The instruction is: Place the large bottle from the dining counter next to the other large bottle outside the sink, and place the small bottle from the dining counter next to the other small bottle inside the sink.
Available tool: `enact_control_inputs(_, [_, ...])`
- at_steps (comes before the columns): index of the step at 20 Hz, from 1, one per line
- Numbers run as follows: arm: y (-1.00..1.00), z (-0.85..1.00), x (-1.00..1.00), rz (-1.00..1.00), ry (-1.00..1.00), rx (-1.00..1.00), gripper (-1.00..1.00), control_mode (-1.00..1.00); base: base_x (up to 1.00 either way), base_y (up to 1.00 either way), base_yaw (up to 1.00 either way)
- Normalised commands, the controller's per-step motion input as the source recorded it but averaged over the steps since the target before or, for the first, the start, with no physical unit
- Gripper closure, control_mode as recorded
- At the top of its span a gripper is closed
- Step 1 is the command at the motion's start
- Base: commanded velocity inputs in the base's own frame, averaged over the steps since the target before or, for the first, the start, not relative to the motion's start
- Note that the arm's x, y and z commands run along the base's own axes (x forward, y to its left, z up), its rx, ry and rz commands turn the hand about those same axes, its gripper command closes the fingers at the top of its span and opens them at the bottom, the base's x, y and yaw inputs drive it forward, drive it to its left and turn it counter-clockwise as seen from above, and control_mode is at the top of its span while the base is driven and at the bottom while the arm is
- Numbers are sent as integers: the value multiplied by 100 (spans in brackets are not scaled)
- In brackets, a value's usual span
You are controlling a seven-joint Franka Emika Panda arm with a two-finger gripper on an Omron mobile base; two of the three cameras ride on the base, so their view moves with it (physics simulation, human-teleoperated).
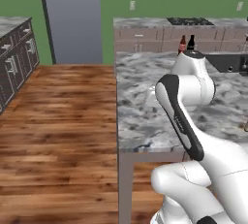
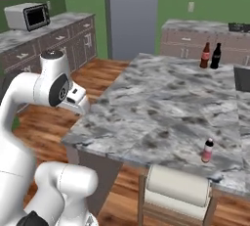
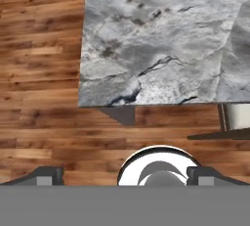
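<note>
Marbled dining counter (image 2: 161, 107) over wood floor (image 1: 58, 121), green walls, small bottle (image 2: 208, 150) near its stool-side edge, gripper (image 3: 124, 176) fingers spread wide, empty, over the counter corner

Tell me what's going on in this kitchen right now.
A white robot arm is at the corner of the dining counter with its end effector open and empty, looking down at the counter's edge and the wood floor. The large bottle already stands beside the other large bottle at the far end. The small bottle stands on the near edge, untouched.
</note>
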Motion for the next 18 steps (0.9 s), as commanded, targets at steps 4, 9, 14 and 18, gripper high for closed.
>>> enact_control_inputs(4, [0, 0, 0, 0, 0, 0, -100, 100, -97, 0, 10])
enact_control_inputs(9, [0, 0, 0, 0, 0, 0, -100, 100, -19, -22, 2])
enact_control_inputs(14, [0, 0, 0, 0, 0, 0, -100, 100, 0, -77, 0])
enact_control_inputs(18, [0, 0, 0, 0, 0, 0, -100, 100, 1, -91, 0])
